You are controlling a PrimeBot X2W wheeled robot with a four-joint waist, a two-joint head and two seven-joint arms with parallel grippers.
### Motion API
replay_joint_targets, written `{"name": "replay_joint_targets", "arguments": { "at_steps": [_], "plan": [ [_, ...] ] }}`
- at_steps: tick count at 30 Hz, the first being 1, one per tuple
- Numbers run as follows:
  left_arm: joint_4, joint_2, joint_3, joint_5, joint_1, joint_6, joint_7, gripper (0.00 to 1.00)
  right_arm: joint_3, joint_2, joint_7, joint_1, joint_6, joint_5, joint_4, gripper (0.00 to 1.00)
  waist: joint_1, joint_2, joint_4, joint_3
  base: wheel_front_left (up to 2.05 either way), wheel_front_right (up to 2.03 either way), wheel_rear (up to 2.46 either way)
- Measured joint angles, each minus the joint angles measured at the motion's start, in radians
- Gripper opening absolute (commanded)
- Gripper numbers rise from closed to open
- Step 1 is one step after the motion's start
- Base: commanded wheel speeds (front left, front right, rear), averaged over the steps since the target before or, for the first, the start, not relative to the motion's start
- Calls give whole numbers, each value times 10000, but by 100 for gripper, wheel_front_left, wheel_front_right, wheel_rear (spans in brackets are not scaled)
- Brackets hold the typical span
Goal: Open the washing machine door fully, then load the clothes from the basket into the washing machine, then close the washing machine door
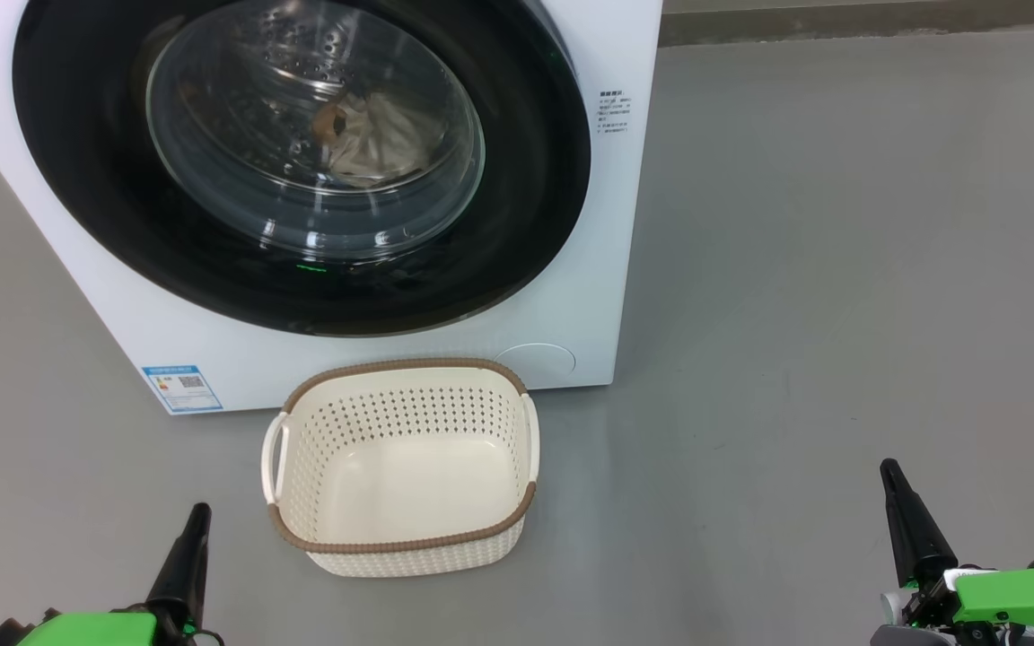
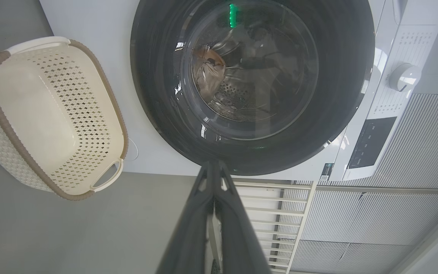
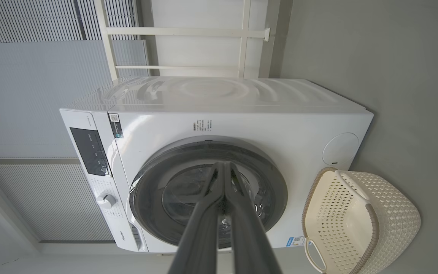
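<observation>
My left hand has its two long dark fingers pressed together tip to tip, gripping nothing. The left wrist view shows the same closed pair. My right hand is likewise closed and empty, well apart from the left.

Between the two hands, nearer the left and just ahead of it, the small cream-white perforated plastic basket with a brown woven-look rim stands on the grey floor with no cloth in it. Beyond it, ahead of both hands, rises the big white front-loading washing machine. Its large round glossy black door with a bulging clear glass bowl lies against the front panel. Behind the glass, in the steel drum, sit the clothes: cream cloth with an orange-brown patch. I cannot make out any blue through the reflections.

Hazards, as I judge them:
- (a) The door may rest shut without its latch caught. No view shows the latch, so looks alone do not settle it.
- (b) A hem could be trapped at the door seal, hidden behind the black ring.
- (c) A forward reach by the left hand passes just beside the basket, which looks light enough to slide or tip.
- (d) A closed fingertip pressed on the glass bowl rather than the black rim could skid off the curve.
</observation>
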Motion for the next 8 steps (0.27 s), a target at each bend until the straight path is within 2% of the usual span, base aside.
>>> {"name": "replay_joint_targets", "arguments": {
  "at_steps": [8],
  "plan": [
    [0,-6,8,0,0,0,0,0,-4,0,0,0,0,0,0,0,0,1,0,0,0,0,0]
  ]
}}
